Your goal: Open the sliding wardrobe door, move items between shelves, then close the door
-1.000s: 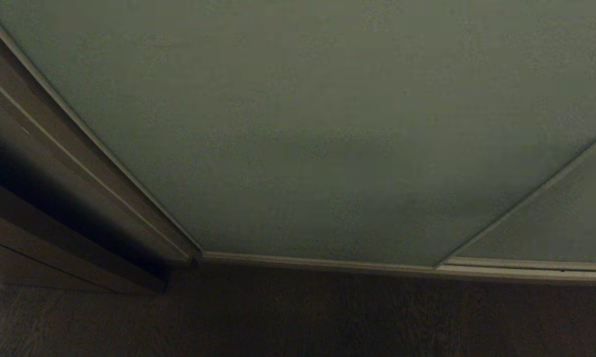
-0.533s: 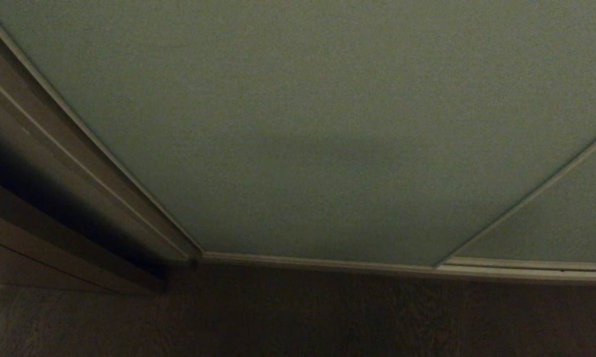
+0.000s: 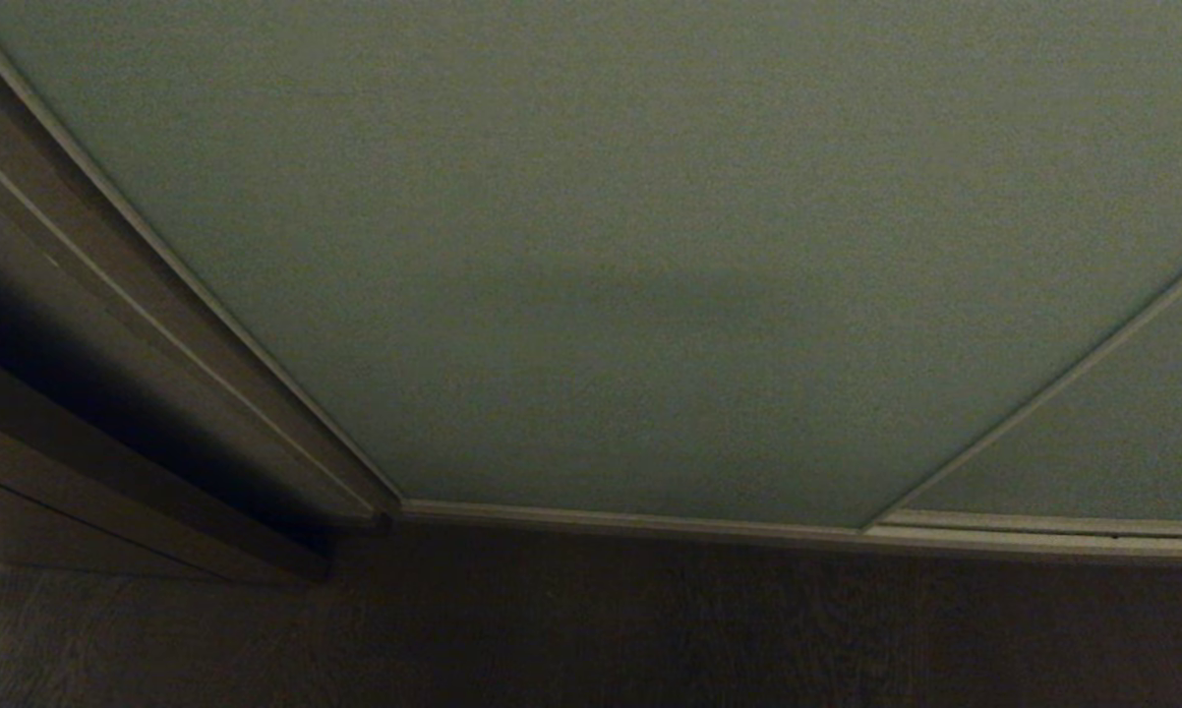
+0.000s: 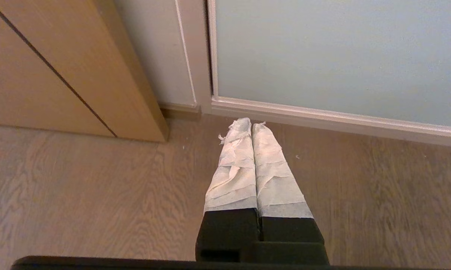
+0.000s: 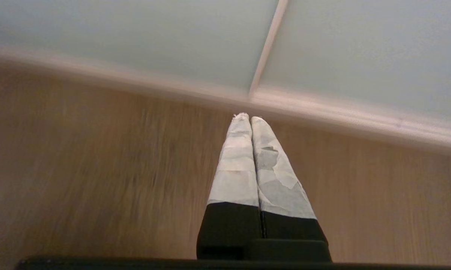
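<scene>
With sliding wardrobe door (image 3: 591,256) fully closed, left gripper (image 4: 251,125) and right gripper (image 5: 250,119) above floor (image 4: 79,187), fingers pressed together, empty

A wood-grain floor (image 4: 79,195) meets a light wooden panel (image 4: 60,67) beside it.

Your head camera looks down close at the sliding wardrobe door (image 3: 611,246); both wrist cameras share its bottom rail (image 4: 323,118) and the floor (image 5: 79,161).

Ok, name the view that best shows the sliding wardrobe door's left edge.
The head view: the sliding wardrobe door fills it, left edge meeting the brown frame. The left wrist view shows only its bottom-left corner; the right wrist view, blurred, shows the seam between the panels.
</scene>
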`<state>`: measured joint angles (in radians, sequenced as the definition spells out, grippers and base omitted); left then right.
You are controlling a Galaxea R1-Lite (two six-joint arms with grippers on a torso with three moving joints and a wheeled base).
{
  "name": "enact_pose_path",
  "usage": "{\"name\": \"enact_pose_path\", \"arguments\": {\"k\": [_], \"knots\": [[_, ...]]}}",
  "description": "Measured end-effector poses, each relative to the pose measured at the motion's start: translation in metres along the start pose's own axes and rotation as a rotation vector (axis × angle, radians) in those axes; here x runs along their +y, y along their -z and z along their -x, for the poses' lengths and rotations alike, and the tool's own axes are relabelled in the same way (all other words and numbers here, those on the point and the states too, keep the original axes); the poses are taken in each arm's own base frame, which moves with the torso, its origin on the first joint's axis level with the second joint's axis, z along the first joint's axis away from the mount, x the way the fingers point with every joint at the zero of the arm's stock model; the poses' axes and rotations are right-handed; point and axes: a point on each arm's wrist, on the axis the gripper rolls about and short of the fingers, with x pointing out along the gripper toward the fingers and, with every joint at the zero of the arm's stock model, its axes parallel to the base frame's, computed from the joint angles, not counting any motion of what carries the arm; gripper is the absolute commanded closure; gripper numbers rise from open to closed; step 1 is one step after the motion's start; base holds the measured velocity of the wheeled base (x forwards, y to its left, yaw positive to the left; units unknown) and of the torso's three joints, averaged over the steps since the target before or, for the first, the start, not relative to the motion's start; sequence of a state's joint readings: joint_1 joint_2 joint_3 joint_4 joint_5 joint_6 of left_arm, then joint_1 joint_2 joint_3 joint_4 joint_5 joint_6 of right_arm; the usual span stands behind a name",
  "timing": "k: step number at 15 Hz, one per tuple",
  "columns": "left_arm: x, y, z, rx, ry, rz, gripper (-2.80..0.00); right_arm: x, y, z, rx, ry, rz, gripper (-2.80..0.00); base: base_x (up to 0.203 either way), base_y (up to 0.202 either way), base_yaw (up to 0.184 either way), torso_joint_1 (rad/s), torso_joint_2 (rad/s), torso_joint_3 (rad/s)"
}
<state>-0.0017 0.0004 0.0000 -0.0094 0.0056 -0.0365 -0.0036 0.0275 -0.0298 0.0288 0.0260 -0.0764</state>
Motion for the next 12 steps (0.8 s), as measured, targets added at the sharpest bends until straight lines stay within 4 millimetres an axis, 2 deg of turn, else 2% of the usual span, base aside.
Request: {"name": "enact_pose_path", "arguments": {"k": [12], "knots": [[0.0000,0.0001,0.0000,0.001,0.000,-0.001,0.00,0.0003,0.0055,0.0000,-0.034,-0.001,-0.011,0.00,0.000,0.000,0.000,0.000,0.00,0.000]]}}
